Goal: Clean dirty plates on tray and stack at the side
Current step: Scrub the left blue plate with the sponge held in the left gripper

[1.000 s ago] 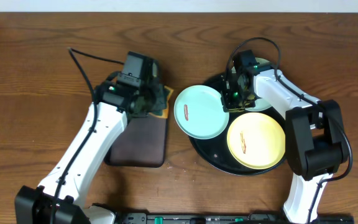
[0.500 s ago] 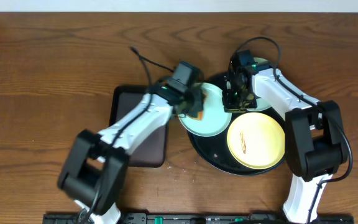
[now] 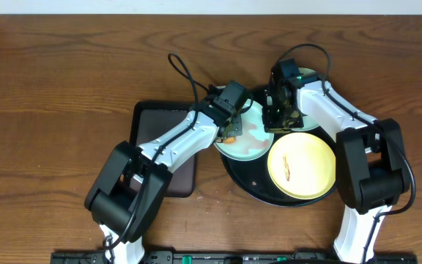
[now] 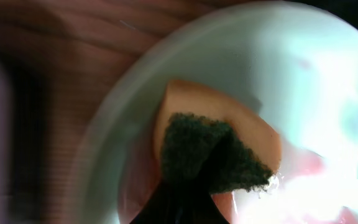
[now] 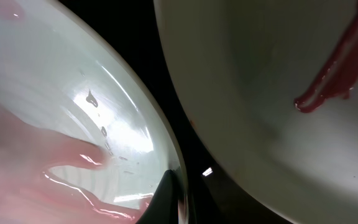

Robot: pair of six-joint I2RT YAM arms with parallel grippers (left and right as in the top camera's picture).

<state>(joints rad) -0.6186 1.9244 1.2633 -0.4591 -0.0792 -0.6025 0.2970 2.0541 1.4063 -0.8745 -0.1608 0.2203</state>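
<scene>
The left gripper (image 3: pixel 229 130), clenching a sponge (image 4: pixel 213 155), had swung onto the pale blue plate (image 3: pixel 253 145) at the tray's (image 3: pixel 249 189) left, starting the scrub.

The round tray (image 3: pixel 249 185) lies on the table (image 3: pixel 50 73), just right of the rectangular tray (image 3: pixel 152 121). Three plates lie in it: the left plate (image 3: pixel 251 144) overhangs its left rim, the front plate (image 3: pixel 302 167) lies nearest, and the back plate (image 3: pixel 310 75) lies behind. A sponge (image 4: pixel 194 134) in the left gripper is pressed against the left plate.

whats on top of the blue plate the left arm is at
A sponge, orange with a green pad, and a wet pink smear beside it. The plate under the sponge is hidden, so any stain there can't be seen.
</scene>
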